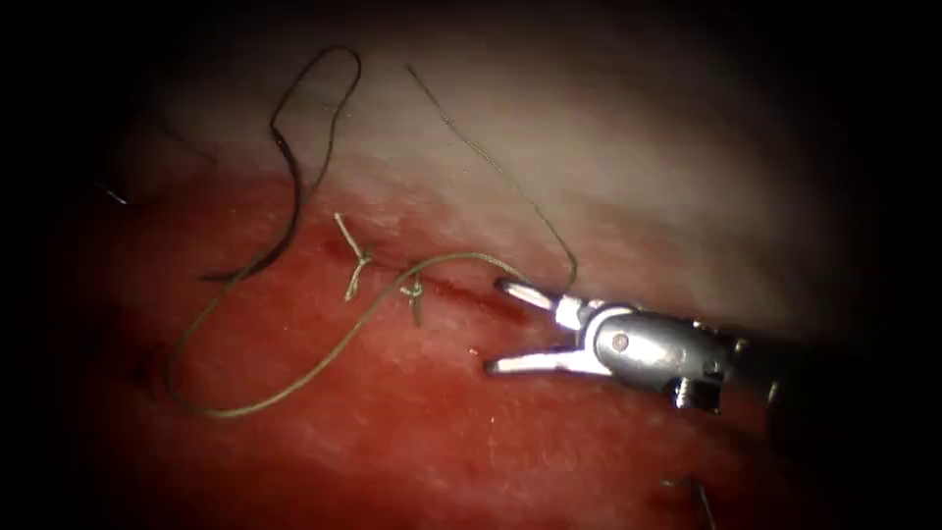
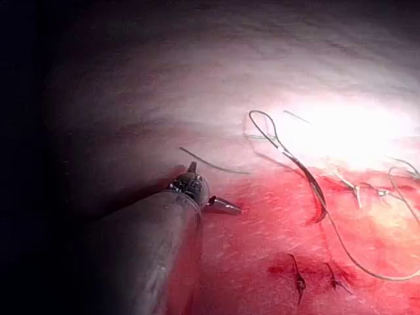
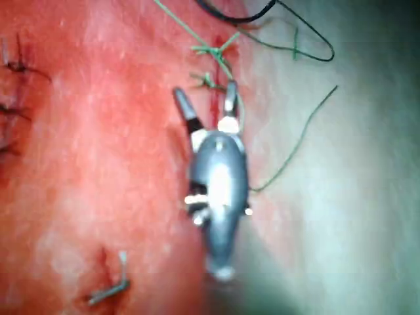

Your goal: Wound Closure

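endoscope view, right end effector (image 1: 496,326): enters from the right, jaws spread wide apart, holding nothing; one jaw tip lies at the right end of the cut, the other over red tissue beneath it.
right wrist view, right end effector (image 3: 205,97): jaws splayed in a v, empty, straddling the cut line.
left wrist view, left end effector (image 2: 226,207): short tip beyond the dark shaft, over the tissue and well apart from the stitches; cannot tell how its jaws stand, and nothing seen in them.
tissue (image 1: 412,451): pork belly, red and wet across the near part, pale across the far part.
cut (image 1: 461,291): short dark slit running left from the right end effector's upper jaw.
knots: two tied stitches on the cut, one (image 1: 355,261) further left, one (image 1: 413,290) nearer the end effector, each with short cut ends standing out.
thread (image 1: 294,378): pale strand, loose on the tissue, sweeping from the nearer knot in a wide loop to the left of the cut; a thinner strand (image 1: 491,162) runs from the upper jaw up over the pale tissue.
needle (image 1: 290,211): dark curved length left of the cut, lying on the surface, held by neither tool; cannot tell whether its tip enters the tissue.
other stitches (image 2: 298,279): dark, set in the red tissue apart from the cut.
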### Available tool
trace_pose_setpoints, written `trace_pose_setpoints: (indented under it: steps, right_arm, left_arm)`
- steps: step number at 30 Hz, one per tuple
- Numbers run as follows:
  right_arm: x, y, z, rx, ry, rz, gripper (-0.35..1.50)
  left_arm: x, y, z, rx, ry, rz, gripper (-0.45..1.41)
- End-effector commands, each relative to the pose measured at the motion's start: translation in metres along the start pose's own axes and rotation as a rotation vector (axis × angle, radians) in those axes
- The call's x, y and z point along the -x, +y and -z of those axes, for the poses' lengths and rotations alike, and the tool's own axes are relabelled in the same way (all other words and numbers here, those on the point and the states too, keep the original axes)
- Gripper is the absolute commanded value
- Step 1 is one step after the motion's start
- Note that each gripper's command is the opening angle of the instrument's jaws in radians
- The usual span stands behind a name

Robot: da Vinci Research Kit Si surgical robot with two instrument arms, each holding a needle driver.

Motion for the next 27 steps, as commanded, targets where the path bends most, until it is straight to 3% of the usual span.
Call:
trace_pose_setpoints:
  steps: [1, 3, 4, 6, 8, 12, 14, 17, 22, 27]
  right_arm:
    - [0.0004, -0.0001, -0.0009, -0.001, 0.002, -0.014, 1.28]
    - [0.0003, 0.0, -0.0009, -0.001, 0.002, -0.02, 1.28]
    - [0.0001, 0.0002, -0.0005, 0.06, -0.039, -0.047, 1.31]
    - [0.0001, 0.0002, -0.0005, 0.06, -0.039, -0.053, 1.31]
    - [0.0001, 0.0002, -0.0005, 0.061, -0.039, -0.065, 1.31]
    - [0.0001, 0.0001, -0.0005, 0.062, -0.039, -0.071, 1.29]
    - [0.0001, 0.0, -0.0007, 0.063, -0.039, -0.076, 1.29]
    - [0.0001, -0.0001, -0.0008, 0.065, -0.039, -0.082, 1.29]
    - [0.0001, -0.0002, -0.0009, 0.066, -0.038, -0.093, 1.29]
    - [0.0002, -0.0004, -0.0012, 0.069, -0.039, -0.098, 1.29]
  left_arm:
    - [-0.0007, 0.0007, -0.0001, 0.022, 0.025, -0.015, 1.1]
    - [-0.0013, 0.0014, 0.0003, 0.028, 0.04, -0.019, 1.08]
    - [-0.0105, 0.0162, -0.003, 0.15, 0.247, -0.004, 0.69]
    - [-0.0103, 0.0182, -0.0047, 0.164, 0.262, -0.021, 0.44]
    - [-0.0095, 0.0195, -0.0065, 0.174, 0.246, -0.03, 0.34]
    - [-0.0079, 0.0199, -0.0089, 0.172, 0.182, -0.027, 0.34]
    - [-0.0069, 0.0187, -0.01, 0.108, 0.133, -0.027, 0.34]
    - [-0.0058, 0.0173, -0.0107, 0.065, 0.083, -0.034, 0.34]
    - [-0.0038, 0.0166, -0.0114, 0.069, 0.011, -0.031, 0.34]
    - [-0.0039, 0.0158, -0.0114, 0.025, -0.02, -0.023, 0.36]
